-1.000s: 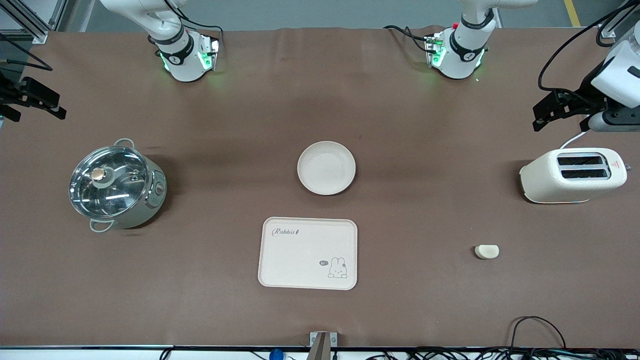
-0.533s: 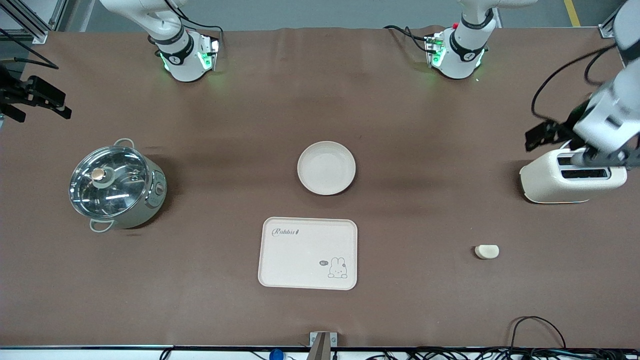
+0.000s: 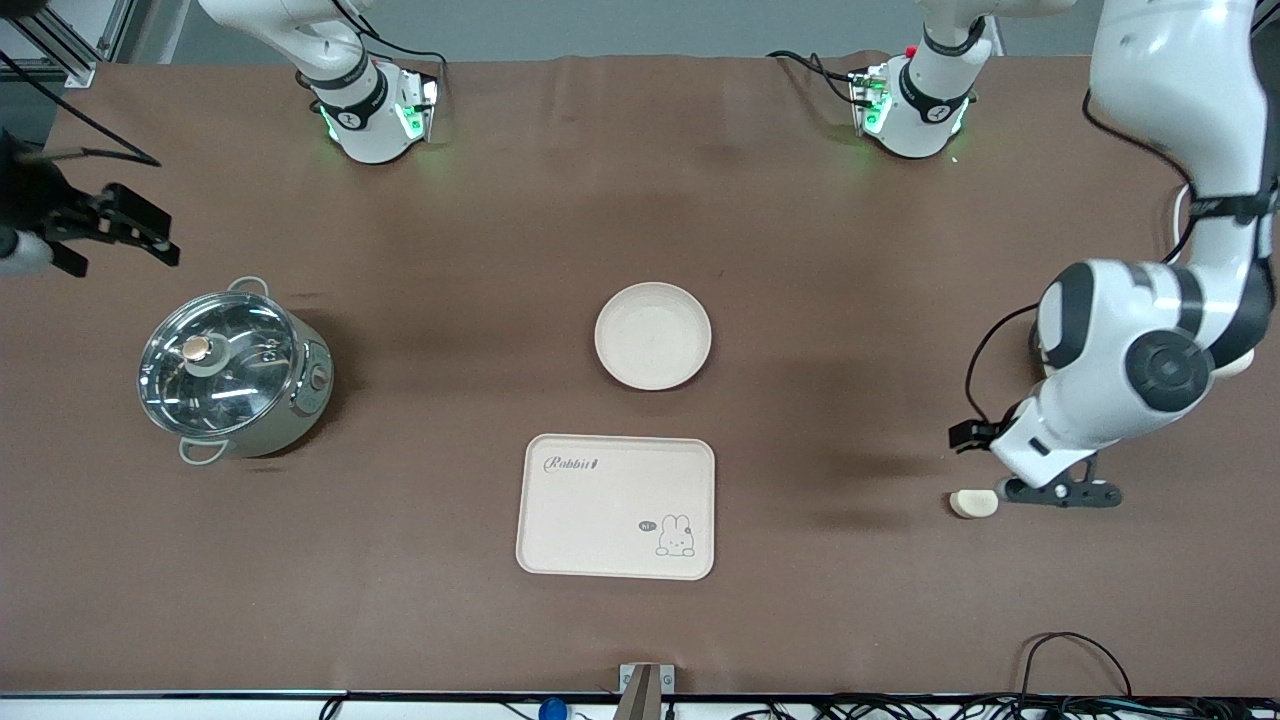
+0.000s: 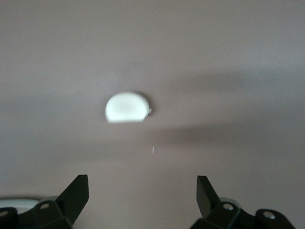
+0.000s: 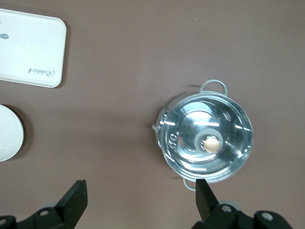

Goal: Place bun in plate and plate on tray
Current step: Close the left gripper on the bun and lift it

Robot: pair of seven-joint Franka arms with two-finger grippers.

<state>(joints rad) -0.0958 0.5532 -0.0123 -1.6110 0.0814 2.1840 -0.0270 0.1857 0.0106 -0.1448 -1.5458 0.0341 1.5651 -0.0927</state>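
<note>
The bun point(image 3: 973, 503) lies on the table toward the left arm's end, nearer the front camera than the plate. It also shows in the left wrist view point(image 4: 126, 107). My left gripper point(image 3: 1060, 492) is open and empty, still well above the table near the bun; the left wrist view point(image 4: 141, 193) shows the bun ahead of its fingers, not between them. The round plate point(image 3: 653, 335) is empty at mid-table. The rabbit tray point(image 3: 616, 506) lies just nearer the camera than the plate. My right gripper point(image 3: 150, 235) is open and empty, in the air near the pot.
A steel pot with a glass lid point(image 3: 232, 370) stands toward the right arm's end, and shows in the right wrist view point(image 5: 207, 138) with the tray point(image 5: 28, 47) and plate point(image 5: 7, 133). The left arm hides most of the cream toaster point(image 3: 1238, 364).
The left arm has swung from above the toaster down toward the bun. The right gripper has drifted a little toward the pot. Bun, plate and tray have not moved.
</note>
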